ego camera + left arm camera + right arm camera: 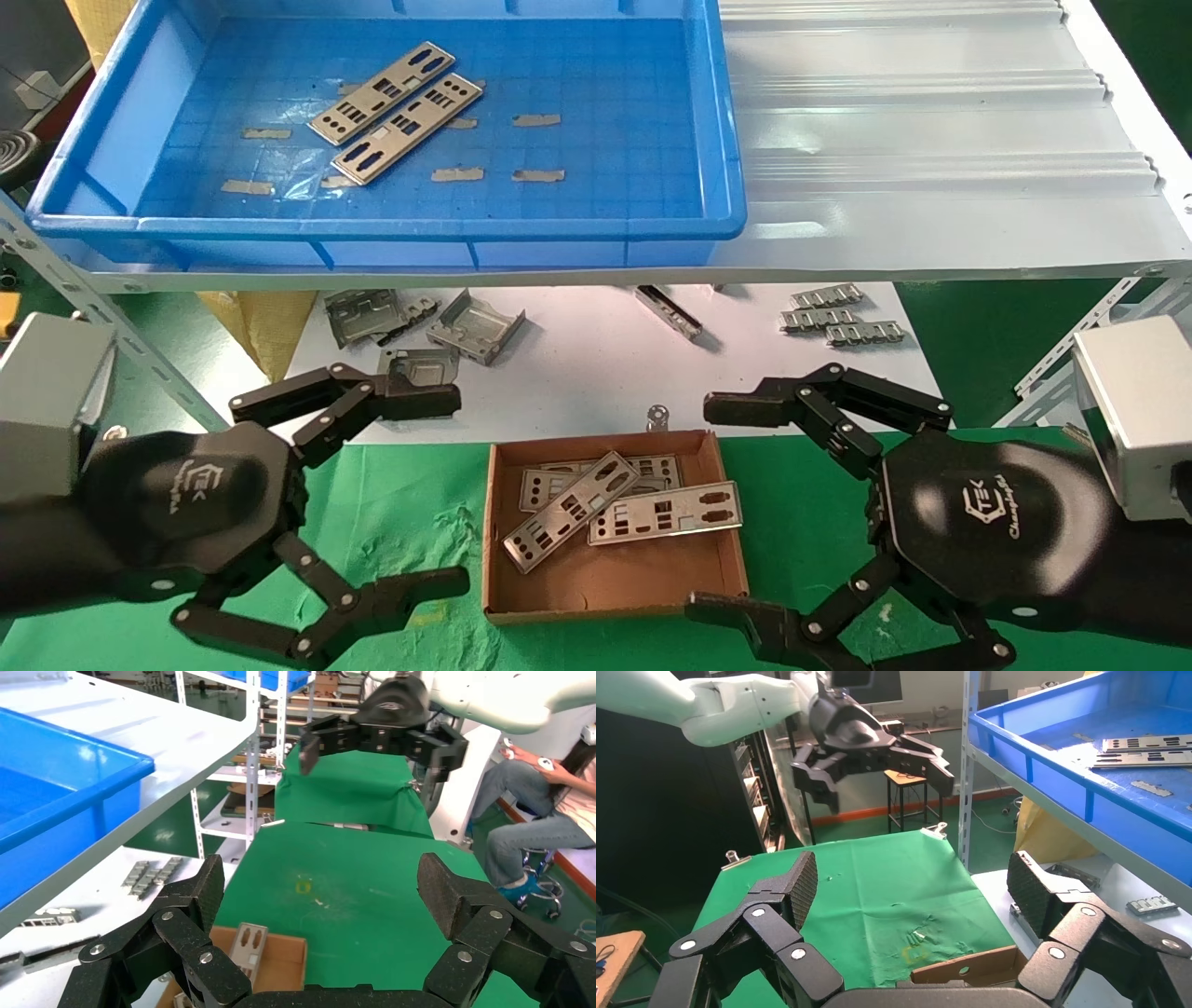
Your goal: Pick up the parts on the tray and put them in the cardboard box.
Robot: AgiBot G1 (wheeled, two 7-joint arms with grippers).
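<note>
Starting on the left: the left end effector [363, 503] hangs just left of the cardboard box [615, 596], fingers spread wide with nothing in them. My guess is it's moving there so it doesn't block the box.

Up on the far-left shelf sits the blue tray [391, 228], and two parts [396, 112] lie side by side on its floor at a slant, touching along their long edges. Bits of tan tape [456, 174] are stuck around them.

Middle, near side: the box rests on the green cloth [410, 522] over the bench and already has several plates [570, 512] piled loosely, one [666, 513] lying crosswise over the others. So the job looks partly done, two left to fetch.

On the right, the right end effector [736, 503] mirrors the left one just beside the box, also splayed and empty.

The head view is the only one showing the box contents properly. The right wrist view catches the tray plates [1144, 749] edge-on from low down, plus just a corner of the box, while the left wrist view only gets one plate [247, 946] poking up at the box wall.
</note>
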